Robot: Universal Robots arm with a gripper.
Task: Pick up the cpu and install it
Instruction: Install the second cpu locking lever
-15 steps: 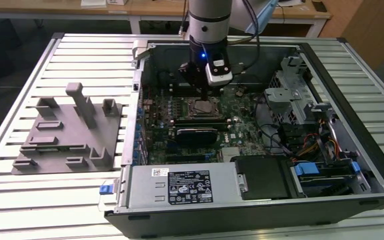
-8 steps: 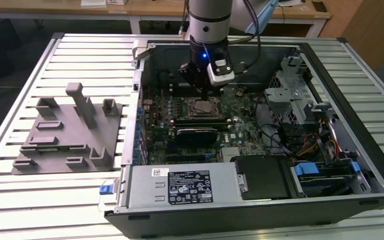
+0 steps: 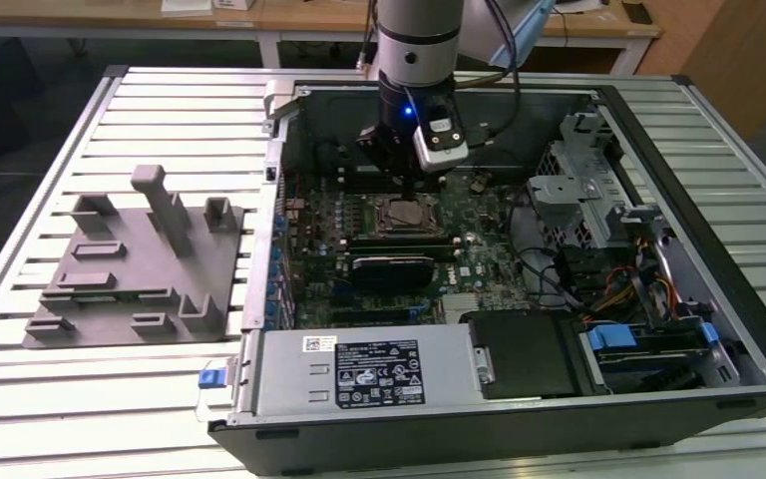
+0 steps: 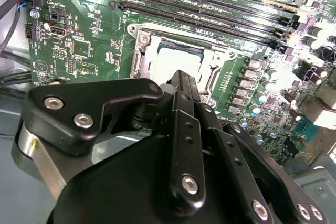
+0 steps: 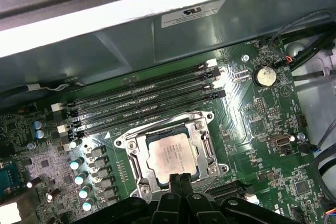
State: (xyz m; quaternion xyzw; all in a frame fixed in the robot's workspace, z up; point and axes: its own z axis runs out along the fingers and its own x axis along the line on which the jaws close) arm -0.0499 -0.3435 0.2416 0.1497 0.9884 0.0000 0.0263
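Open computer case (image 3: pixel 702 299) lying on the slatted desk (image 3: pixel 37 399), motherboard (image 3: pixel 477 249) exposed. Gray slotted fixture (image 3: pixel 137 264) sits on the desk at the exterior view's left, well apart from the case. Arm reaches down into the case, claw (image 3: pixel 403 180) just above the socket (image 3: pixel 403 215). The cpu (image 5: pixel 170 155) lies flat inside the socket's metal frame (image 5: pixel 202 129), silvery top up, seated square within the frame; also seen past the claw in the second wrist view (image 4: pixel 176 61). Claw fingers (image 5: pixel 179 181) drawn together, tips at the near edge of the cpu, holding nothing. Memory slots (image 5: pixel 142 103) run alongside the socket; coin battery (image 5: pixel 264 75) nearby on the board.
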